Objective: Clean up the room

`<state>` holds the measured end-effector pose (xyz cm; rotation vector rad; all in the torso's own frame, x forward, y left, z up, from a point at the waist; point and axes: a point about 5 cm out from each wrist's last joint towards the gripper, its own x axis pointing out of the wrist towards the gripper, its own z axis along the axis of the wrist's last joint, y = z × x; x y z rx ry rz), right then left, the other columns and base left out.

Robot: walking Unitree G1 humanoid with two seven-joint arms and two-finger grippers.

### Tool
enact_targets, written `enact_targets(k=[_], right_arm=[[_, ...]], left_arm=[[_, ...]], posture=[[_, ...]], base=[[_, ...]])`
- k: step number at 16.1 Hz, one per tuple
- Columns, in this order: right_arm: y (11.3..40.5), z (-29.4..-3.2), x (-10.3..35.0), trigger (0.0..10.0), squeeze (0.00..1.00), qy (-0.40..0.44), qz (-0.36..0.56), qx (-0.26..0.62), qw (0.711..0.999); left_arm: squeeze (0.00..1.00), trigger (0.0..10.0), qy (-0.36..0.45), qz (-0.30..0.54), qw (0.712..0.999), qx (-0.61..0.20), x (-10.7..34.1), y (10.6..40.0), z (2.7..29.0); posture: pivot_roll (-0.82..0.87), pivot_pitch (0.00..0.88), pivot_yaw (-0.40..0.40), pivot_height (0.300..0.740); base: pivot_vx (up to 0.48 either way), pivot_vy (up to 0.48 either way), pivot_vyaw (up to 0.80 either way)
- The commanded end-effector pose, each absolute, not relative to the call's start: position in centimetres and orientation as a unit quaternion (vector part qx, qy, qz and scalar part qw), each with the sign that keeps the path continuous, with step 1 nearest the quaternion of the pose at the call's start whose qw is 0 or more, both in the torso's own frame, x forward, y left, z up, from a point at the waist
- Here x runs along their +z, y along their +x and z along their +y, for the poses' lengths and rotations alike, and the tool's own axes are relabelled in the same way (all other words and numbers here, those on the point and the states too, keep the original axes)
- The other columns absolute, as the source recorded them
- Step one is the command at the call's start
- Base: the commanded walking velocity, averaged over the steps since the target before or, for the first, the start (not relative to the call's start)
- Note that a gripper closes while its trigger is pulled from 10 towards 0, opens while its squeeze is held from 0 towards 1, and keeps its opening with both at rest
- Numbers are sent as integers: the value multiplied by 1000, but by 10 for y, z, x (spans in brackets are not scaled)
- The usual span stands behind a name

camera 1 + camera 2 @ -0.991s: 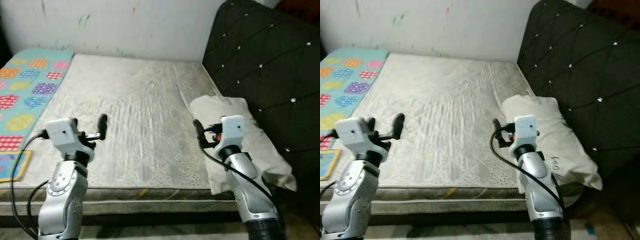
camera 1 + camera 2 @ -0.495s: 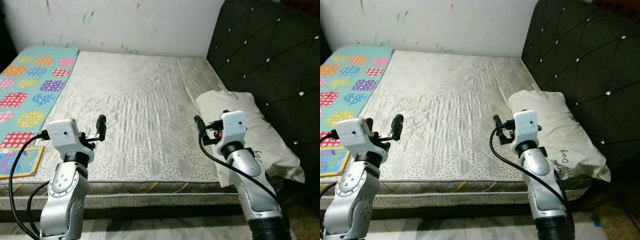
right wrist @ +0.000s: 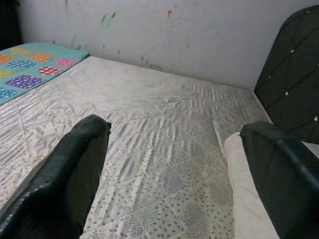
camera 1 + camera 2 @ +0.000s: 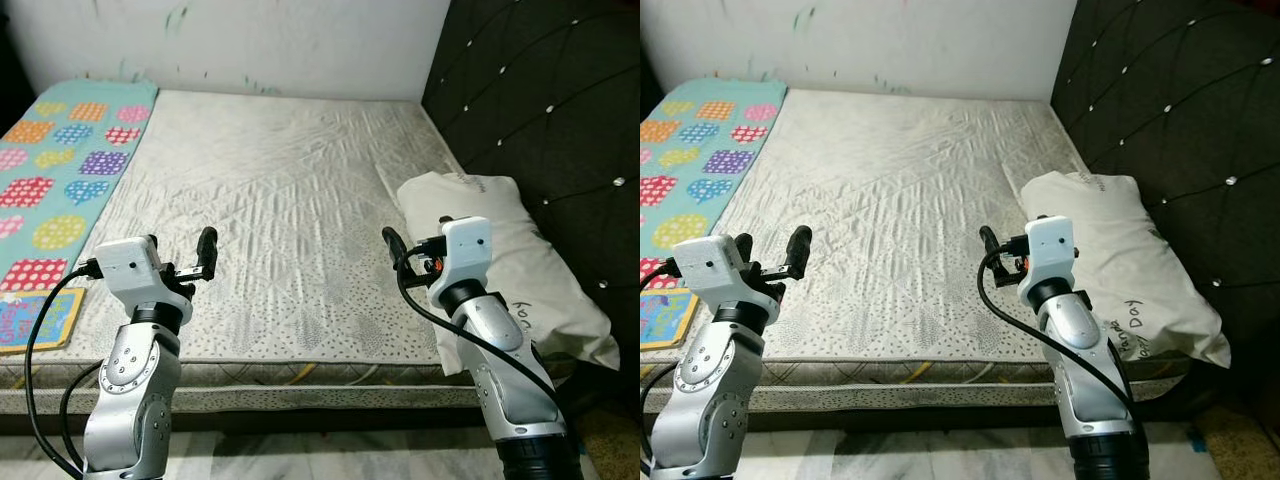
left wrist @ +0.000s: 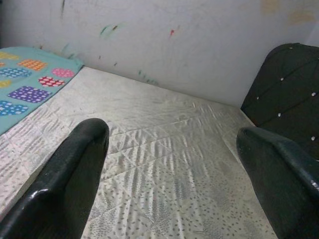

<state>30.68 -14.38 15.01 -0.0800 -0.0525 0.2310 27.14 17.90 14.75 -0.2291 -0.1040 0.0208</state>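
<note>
- The left claw (image 4: 205,250) is hanging over the near left part of the bed (image 4: 270,200); its fingers (image 5: 70,179) are wide apart, gripping nothing
- The right claw (image 4: 985,243) is hovering over the near right part of the bed, just beside the pillow (image 4: 1120,260); its fingers (image 3: 70,174) are apart too
- The pillow is lying on the right, against the dark headboard (image 4: 540,110)
- A colourful blanket (image 4: 60,170) is lying on the left side
</note>
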Motion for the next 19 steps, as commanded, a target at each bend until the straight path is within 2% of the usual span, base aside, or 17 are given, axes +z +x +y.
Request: enact_targets(k=[1, 19], right_arm=[[306, -145, 153, 10000, 0, -40, -27, 117, 992], [297, -147, 140, 10000, 0, -41, 1, 132, 990]], left_arm=[[0, 10000, -117, -61, 991, -1, 151, 273, 176], [0, 10000, -117, -57, 991, -4, 150, 273, 175]], posture=[[-35, 0, -55, 740], [-34, 0, -52, 740]], base=[[277, 0, 0], [277, 0, 0]])
